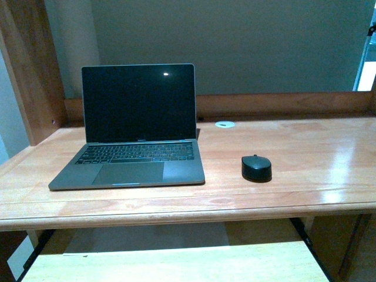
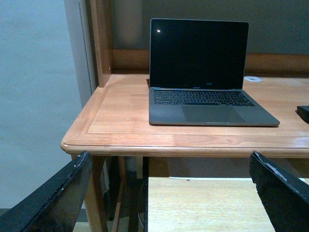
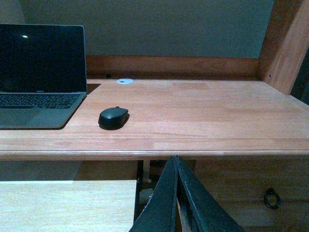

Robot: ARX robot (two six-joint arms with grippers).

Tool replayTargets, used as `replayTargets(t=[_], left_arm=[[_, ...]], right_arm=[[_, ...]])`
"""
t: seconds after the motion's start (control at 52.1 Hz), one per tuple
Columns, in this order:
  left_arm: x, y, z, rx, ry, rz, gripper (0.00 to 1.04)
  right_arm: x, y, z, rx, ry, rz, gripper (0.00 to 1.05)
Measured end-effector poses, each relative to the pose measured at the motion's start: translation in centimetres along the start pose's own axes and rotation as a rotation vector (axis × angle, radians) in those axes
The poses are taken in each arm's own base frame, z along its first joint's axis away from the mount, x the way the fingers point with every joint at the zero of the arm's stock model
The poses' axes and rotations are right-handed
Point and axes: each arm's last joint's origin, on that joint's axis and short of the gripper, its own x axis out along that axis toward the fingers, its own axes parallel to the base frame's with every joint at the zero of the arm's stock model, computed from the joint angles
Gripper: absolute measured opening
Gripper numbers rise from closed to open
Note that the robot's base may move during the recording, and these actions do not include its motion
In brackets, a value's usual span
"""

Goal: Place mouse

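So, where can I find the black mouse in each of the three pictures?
Front view: the mouse sits on the desk, right of the laptop.
Left wrist view: only its edge shows at the frame border, beside the laptop.
Right wrist view: it lies near the laptop's corner.
Shared landmark: the white cable grommet behind it.
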Motion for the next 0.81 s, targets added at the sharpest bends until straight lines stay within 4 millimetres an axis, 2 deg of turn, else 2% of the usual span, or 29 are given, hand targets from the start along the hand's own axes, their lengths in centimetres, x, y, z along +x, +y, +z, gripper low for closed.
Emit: replayTargets(t=[0.269, 0.327, 0.538, 0.711, 0.807], left_arm=[[0.0, 0.0, 0.0, 0.0, 0.0, 0.001, 0.98], [0.0, 0.0, 0.0, 0.0, 0.0, 0.0, 0.98], [0.0, 0.0, 0.0, 0.0, 0.0, 0.0, 0.98], [0.0, 0.0, 0.0, 0.0, 0.0, 0.0, 0.98], [0.0, 0.0, 0.0, 0.0, 0.0, 0.0, 0.98]], right_arm=[[-1.1, 0.0, -0.7, 0.0, 0.058, 0.001, 0.02], [-1.3, 0.0, -0.1, 0.0, -0.007, 0.003, 0.02], [-1.3, 0.0, -0.4, -0.001, 0.016, 0.0, 0.02], [-1.3, 0.0, -0.4, -0.003, 0.015, 0.0, 0.41], [-1.3, 0.0, -0.4, -0.003, 0.015, 0.0, 0.71]])
